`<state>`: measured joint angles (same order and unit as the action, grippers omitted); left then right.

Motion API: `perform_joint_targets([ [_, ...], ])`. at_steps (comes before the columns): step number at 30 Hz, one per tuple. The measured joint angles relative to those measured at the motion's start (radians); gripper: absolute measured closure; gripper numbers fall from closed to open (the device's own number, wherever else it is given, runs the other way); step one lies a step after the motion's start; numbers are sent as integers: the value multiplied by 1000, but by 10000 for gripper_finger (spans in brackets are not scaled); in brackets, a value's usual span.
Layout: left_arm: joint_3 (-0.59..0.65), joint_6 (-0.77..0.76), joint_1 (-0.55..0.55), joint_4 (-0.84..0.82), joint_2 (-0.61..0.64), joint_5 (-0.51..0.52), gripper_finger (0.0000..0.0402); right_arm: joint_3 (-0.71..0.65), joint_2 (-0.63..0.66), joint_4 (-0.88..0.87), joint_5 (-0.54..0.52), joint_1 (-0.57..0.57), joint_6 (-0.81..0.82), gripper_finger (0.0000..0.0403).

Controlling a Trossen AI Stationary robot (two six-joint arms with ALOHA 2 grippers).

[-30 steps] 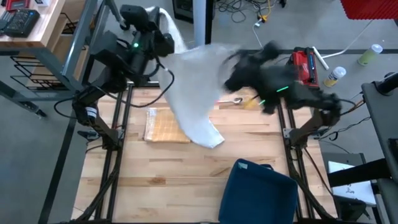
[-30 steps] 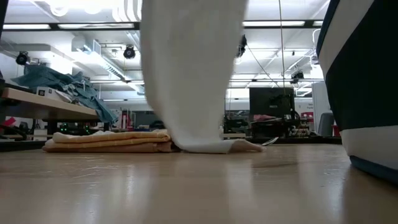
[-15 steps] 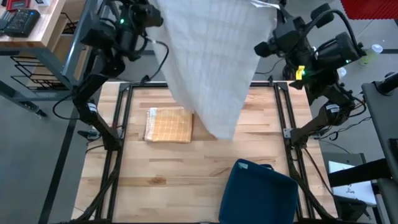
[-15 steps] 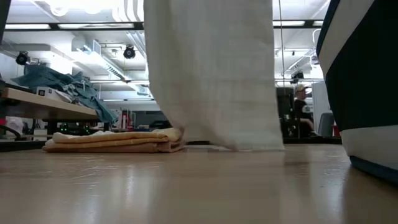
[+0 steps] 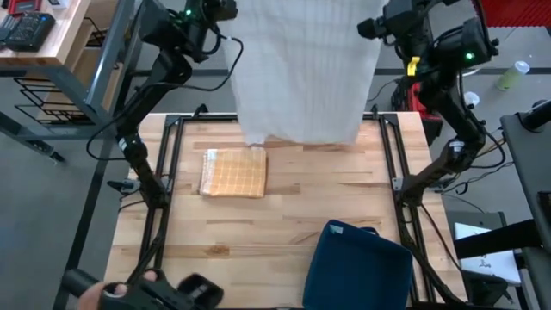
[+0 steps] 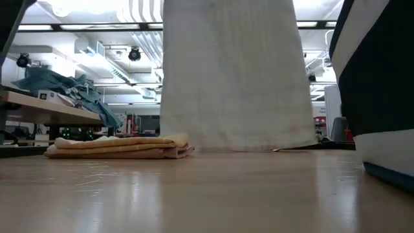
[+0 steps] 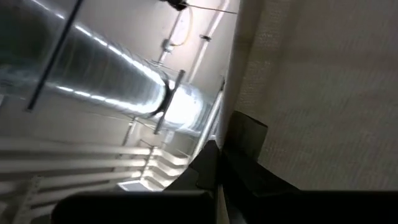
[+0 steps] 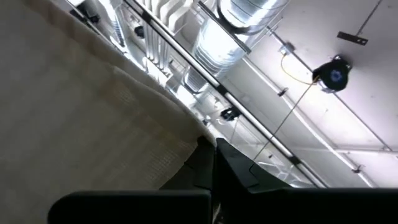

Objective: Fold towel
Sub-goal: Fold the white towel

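A white towel (image 5: 301,73) is held up at twelve o'clock, its top corners clenched in the left gripper (image 5: 225,10) and right gripper (image 5: 379,24) jaws, its hem brushing the surface (image 5: 284,215).

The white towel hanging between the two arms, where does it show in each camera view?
High view: white towel, top centre.
Low view: towel fills the centre, hem at the table.
Left wrist: towel.
Right wrist: towel.
Shared landmark: folded tan towel, high and low views only.

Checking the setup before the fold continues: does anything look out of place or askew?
Nothing stands out. The white towel hangs spread between the left claw and right claw, its bottom edge roughly level at the table. The folded yellow towel lies neatly.
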<state>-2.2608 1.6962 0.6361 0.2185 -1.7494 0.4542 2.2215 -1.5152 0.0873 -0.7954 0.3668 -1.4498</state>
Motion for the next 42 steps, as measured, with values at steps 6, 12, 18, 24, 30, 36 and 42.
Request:
perform_joint_targets([
  [6, 0, 48, 28, 39, -4, 13, 401, -1, 0, -12, -14, 23, -8, 403],
  [12, 1, 1, 14, -55, 45, 26, 401, 11, 20, -80, -131, -35, -3, 403],
  [18, 1, -65, -38, -289, 101, 55, 401, 10, 48, -109, -254, -136, 10, 403],
  [24, 1, -97, -109, -416, 139, 187, 401, 10, 52, -135, -409, -269, 3, 403],
  [30, 1, -251, -153, -683, 194, 264, 401, 10, 61, -261, -516, -411, 99, 403],
  [36, 0, -480, -154, -940, 236, 230, 401, 10, 68, -442, -535, -472, 308, 403],
  [42, 0, -660, -155, -1102, 265, 132, 401, 9, 105, -823, -493, -472, 717, 403],
])
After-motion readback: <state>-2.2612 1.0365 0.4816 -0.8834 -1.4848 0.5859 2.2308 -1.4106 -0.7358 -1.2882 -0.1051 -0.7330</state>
